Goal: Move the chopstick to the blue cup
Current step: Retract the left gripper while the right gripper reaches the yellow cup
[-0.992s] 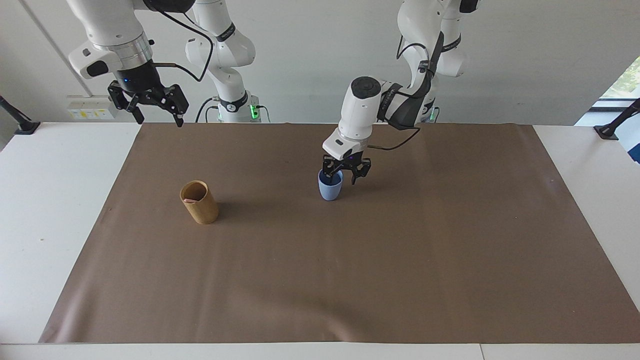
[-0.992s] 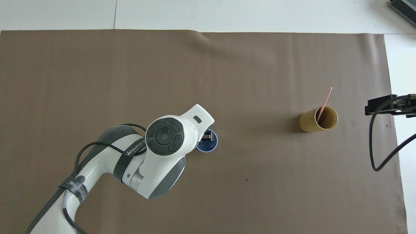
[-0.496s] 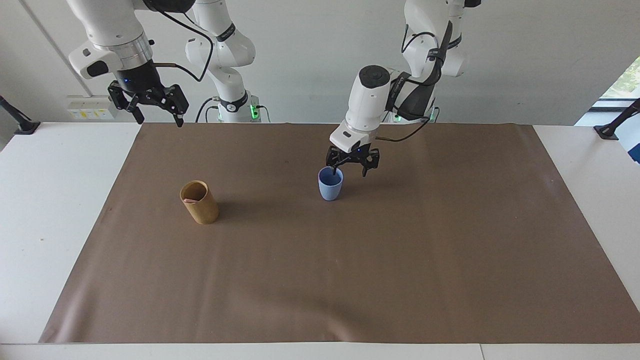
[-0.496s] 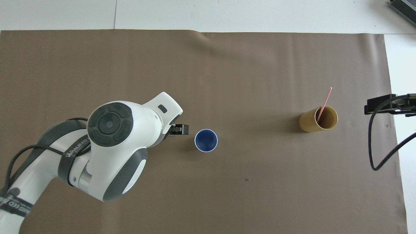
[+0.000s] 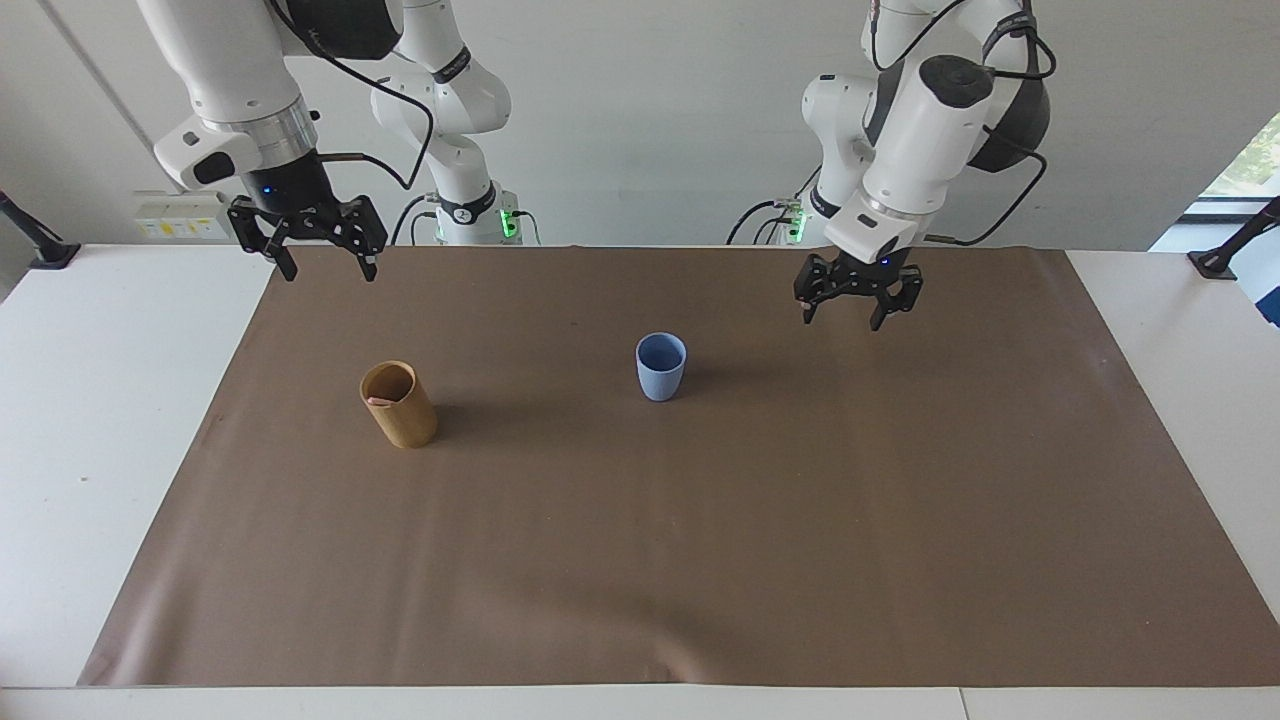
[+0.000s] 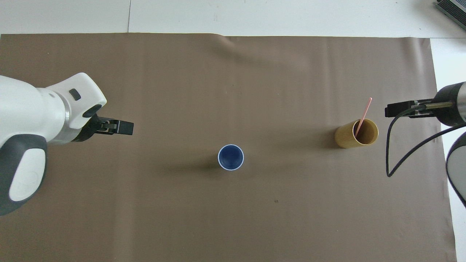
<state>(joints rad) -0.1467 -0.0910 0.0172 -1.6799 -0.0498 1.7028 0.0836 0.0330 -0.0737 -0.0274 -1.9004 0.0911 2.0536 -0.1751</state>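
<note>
The blue cup stands upright in the middle of the brown mat, and only its dark inside shows from above. One pink chopstick leans in the tan bamboo cup toward the right arm's end; in the facing view only its tip shows at the rim. My left gripper hangs open and empty over bare mat, well off the blue cup toward the left arm's end. My right gripper hangs open and empty over the mat's edge beside the tan cup.
The brown mat covers most of the white table. A black cable loops down from the right arm's wrist. A clamp sits at each end of the table's edge by the robots.
My left gripper has lifted away from the blue cup's rim and swung toward the left arm's end of the table. The right gripper has shifted slightly toward the tan cup.
</note>
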